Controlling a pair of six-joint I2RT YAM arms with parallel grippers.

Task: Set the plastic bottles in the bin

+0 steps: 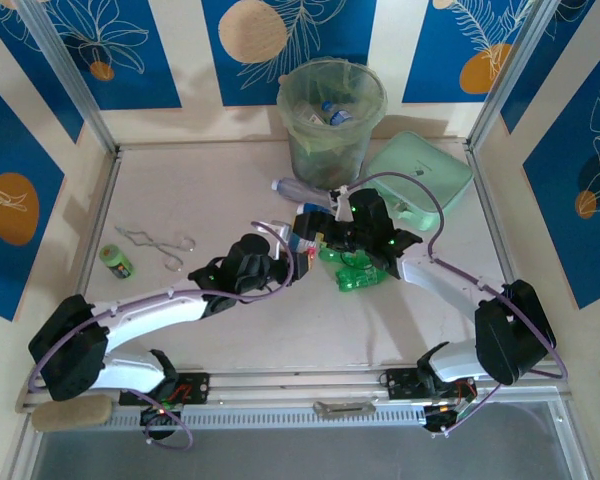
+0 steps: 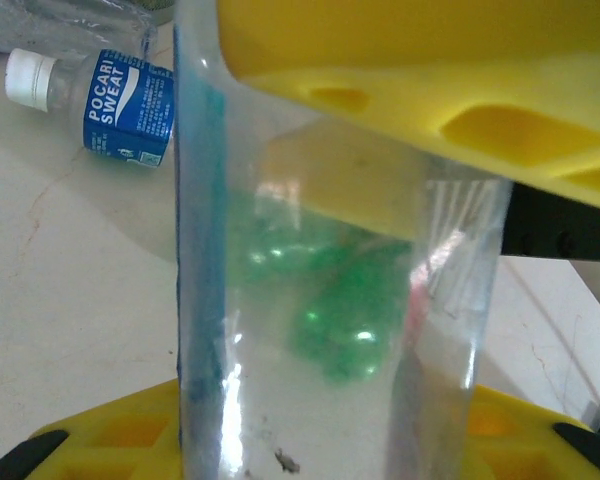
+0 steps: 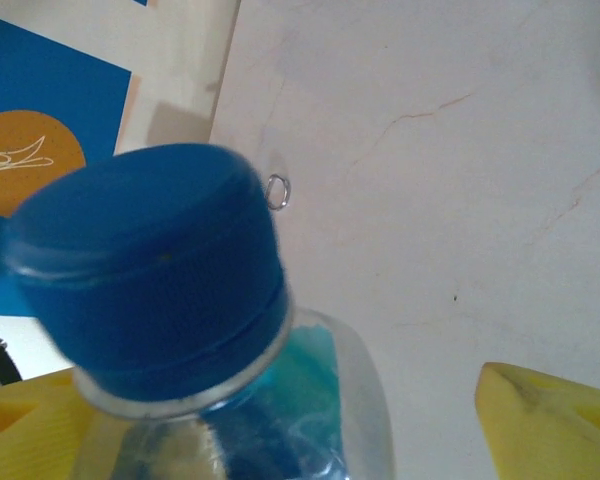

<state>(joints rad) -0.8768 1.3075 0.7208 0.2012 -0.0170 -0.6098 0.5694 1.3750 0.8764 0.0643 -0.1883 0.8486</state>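
Reaching left arm (image 1: 150, 312) and right arm (image 1: 445, 283) inward, nearly meeting mid-table. Clamping left gripper (image 1: 300, 245) tight on a bottle (image 2: 330, 300). Hanging right gripper (image 1: 330, 232) with jaws apart, straddling a blue cap (image 3: 145, 270).

From the table (image 1: 280, 335) centre, where the left arm (image 1: 170, 305), the right arm (image 1: 440, 280) and the clear bottle (image 2: 330, 300) held there crowd the middle, your way to the bin (image 1: 332, 145) at 12 o'clock is crossed by a Pocari Sweat bottle (image 1: 302, 189) lying at the bin's foot. The mint-green lid (image 1: 420, 172) fills 1 to 2 o'clock, and a green bottle (image 1: 355, 276) lies at 3 o'clock, just beside the right arm. You have bare tabletop at 6 o'clock between the arms and at 10 to 11 o'clock, while wire tongs (image 1: 158, 243) and a small green can sit near the 9 o'clock edge.
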